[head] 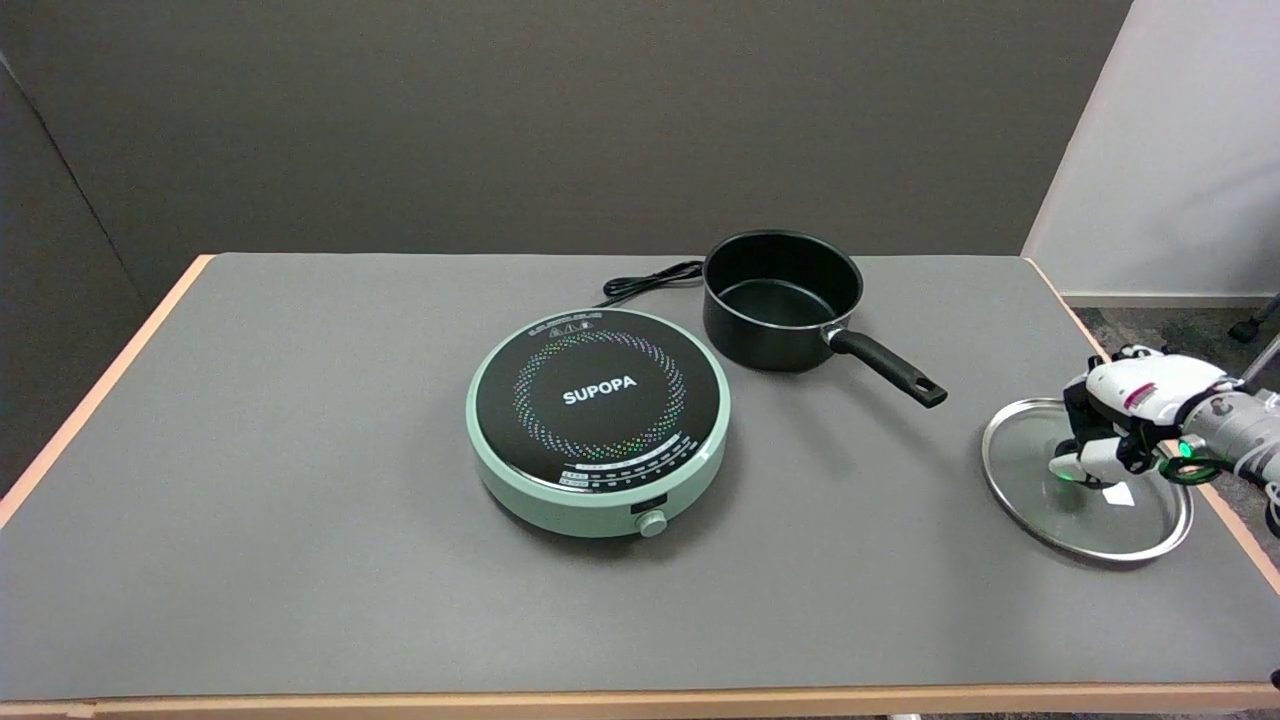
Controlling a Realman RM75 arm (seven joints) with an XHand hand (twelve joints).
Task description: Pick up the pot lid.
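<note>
The glass pot lid [1030,480] with a metal rim lies near the table's right edge. My right hand [1120,425] reaches in from the right and sits over the lid's middle. Its fingers [1075,465] curl down and close around the knob, which they hide. The lid looks flat on or just above the table, with a thin shadow along its near rim. The black saucepan [780,300] stands open to the left of the lid, its handle [890,368] pointing towards the lid.
A round green induction cooker [598,420] sits mid-table, its black cord [650,280] running behind the saucepan. The table's right edge [1240,530] passes just beside the lid. A white wall panel [1170,150] stands at the far right.
</note>
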